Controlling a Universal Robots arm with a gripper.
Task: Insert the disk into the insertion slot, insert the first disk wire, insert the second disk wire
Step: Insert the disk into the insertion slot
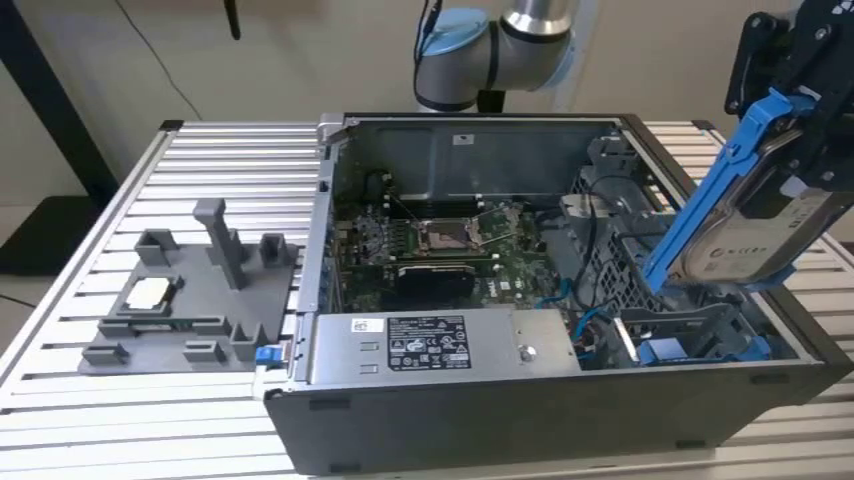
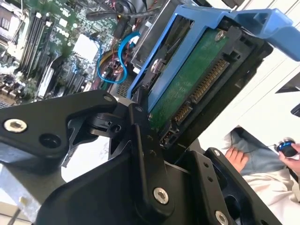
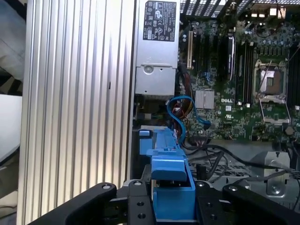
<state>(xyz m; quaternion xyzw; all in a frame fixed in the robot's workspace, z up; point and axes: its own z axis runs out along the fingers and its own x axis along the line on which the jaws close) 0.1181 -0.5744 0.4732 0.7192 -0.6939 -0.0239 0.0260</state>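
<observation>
Open computer case (image 1: 441, 420) below the gripper (image 1: 798, 160) — its jaws are clamped on the disk (image 1: 742, 235), tilted just above the slot (image 1: 694, 335). Looks stiff, weighty, likely shock-sensitive — best held by its long edges.

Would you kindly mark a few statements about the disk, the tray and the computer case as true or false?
1. The tool grips the disk, which is tilted above the computer case. True.
2. The disk is seated in the insertion slot. False: it hangs above the slot, outside it.
3. The grey fixture tray lies on the table, at the exterior view's left of the case. True.
4. The case is closed. False: it is open, and the motherboard shows.
</observation>
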